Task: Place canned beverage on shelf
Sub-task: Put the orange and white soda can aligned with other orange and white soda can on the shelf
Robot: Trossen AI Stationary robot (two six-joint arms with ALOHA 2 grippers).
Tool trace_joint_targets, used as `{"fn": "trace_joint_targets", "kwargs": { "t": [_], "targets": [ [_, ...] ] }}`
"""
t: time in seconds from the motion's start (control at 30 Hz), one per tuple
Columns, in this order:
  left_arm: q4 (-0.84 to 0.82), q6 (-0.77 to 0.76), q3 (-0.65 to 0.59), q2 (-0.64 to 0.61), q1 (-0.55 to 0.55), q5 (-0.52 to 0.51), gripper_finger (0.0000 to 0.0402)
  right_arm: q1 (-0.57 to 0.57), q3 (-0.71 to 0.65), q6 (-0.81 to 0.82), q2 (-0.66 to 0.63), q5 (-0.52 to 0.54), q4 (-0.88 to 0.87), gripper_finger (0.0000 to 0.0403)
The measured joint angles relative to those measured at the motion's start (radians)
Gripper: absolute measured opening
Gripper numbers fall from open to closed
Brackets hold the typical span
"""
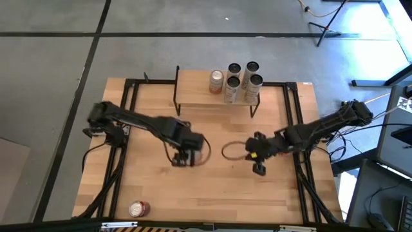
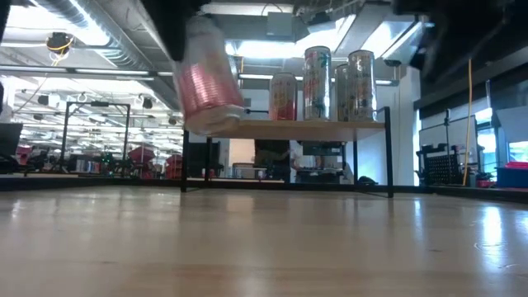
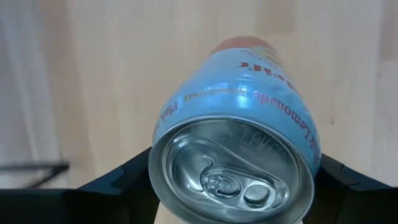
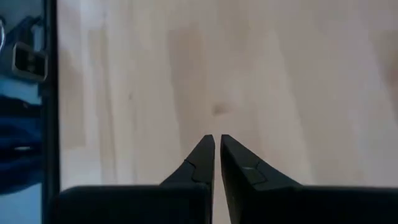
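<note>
Can (image 3: 233,149) clamped betw. left gripper (image 1: 183,156) jaws, off table.

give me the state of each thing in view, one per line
left gripper: closed on a can, held above the table
held can: lifted off the table, tilted, unopened
right gripper: shut, empty, over the table
shelf: five cans at its right end
shelf cans: upright
can at table's front edge: standing upright

Seen from tabletop height, the pink can (image 2: 206,82) is a blur, its top hidden by the dark left claw (image 2: 177,29). From above, that claw (image 1: 183,156) covers the can partly. Labels on the shelf's cans (image 1: 236,80) are too small to read.
</note>
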Motion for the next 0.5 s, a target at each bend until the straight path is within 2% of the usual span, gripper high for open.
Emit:
{"fn": "trace_joint_targets", "kwargs": {
  "t": [0.13,0.23,0.37,0.5],
  "targets": [
    [-0.059,0.065,0.146,0.151,-0.059,0.004,0.0267,0.086,-0.006,0.058,0.000,0.063,0.005,0.0017],
    [-0.122,0.094,0.205,0.252,-0.091,0.000,0.0267,0.122,-0.006,0.089,0.000,0.099,0.013,0.0017],
    [-0.203,0.148,0.229,0.347,-0.130,-0.036,0.0268,0.147,-0.006,0.129,0.000,0.103,0.013,0.0017],
    [-0.234,0.176,0.232,0.382,-0.162,-0.058,0.0268,0.160,-0.006,0.168,0.000,0.105,0.013,0.0017]
  ]
}}
